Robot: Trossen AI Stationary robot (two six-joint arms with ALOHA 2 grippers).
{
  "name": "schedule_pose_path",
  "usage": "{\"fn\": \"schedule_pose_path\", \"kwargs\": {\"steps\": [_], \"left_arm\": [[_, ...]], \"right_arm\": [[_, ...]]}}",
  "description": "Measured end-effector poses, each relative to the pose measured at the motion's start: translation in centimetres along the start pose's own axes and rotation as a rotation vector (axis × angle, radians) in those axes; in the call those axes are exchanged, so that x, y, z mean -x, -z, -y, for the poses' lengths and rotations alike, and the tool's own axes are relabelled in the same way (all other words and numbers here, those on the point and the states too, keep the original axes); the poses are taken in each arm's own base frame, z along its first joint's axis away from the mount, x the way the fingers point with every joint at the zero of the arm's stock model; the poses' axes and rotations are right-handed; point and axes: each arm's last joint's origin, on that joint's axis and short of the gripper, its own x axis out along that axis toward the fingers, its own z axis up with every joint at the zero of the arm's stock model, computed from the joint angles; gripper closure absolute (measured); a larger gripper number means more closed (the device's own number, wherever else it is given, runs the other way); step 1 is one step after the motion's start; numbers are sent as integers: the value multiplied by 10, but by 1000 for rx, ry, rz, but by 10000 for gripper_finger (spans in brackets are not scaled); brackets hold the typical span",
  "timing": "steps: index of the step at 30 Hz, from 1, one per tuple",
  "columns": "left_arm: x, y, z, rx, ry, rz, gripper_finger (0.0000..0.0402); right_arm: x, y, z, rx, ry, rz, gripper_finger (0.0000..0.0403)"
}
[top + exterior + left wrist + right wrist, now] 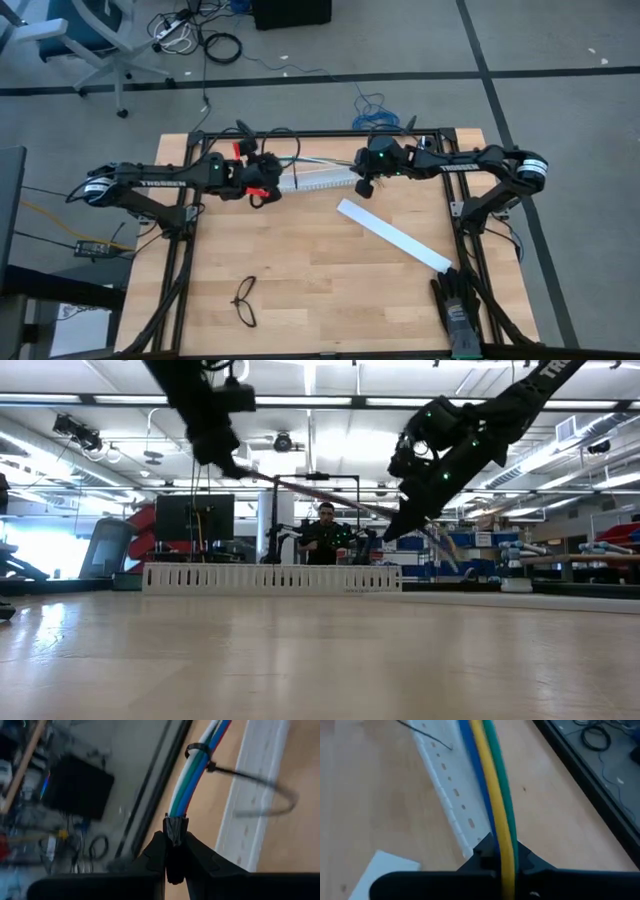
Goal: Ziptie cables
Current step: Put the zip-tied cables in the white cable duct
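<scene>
We see the cables (318,164) stretched between our left hand (268,172) and right hand (362,172), above the slotted rail (322,180) near the tabletop's (320,290) far edge.

A wooden table (300,290) fills the middle of the high view. On it, toward four o'clock from centre, lies a wide flat white strip (393,234), slanting from upper left to lower right. At seven o'clock rest thin black looped zip ties. Near twelve o'clock, a slotted white channel (320,180) lies along the far part of the table; in the low view it runs level across the middle. At five o'clock, by the table's near right corner, sits a dark glove (457,303). Beyond the table, at eleven o'clock, an office chair (85,40) stands on the grey floor. In the low view a person (326,532) sits behind the channel.
</scene>
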Motion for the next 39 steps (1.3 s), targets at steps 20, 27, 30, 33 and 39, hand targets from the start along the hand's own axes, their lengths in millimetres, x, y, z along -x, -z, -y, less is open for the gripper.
{"fn": "schedule_pose_path", "kwargs": {"steps": [20, 27, 30, 33, 39], "left_arm": [[-52, 68, 19, 96, 109, -161, 356], [-55, 83, 22, 129, 137, -247, 356], [-53, 86, 23, 128, 151, -284, 356], [-53, 89, 23, 112, 175, -311, 356], [-59, 95, 24, 111, 260, -315, 356]], "right_arm": [[-13, -1, 2, 30, -43, -34, 402], [-56, -5, 2, 45, -34, -108, 403], [-59, -11, 2, 76, -35, -92, 403], [-57, -14, 3, 113, -57, -71, 403], [-56, -8, 7, 87, -172, -101, 403]]}}
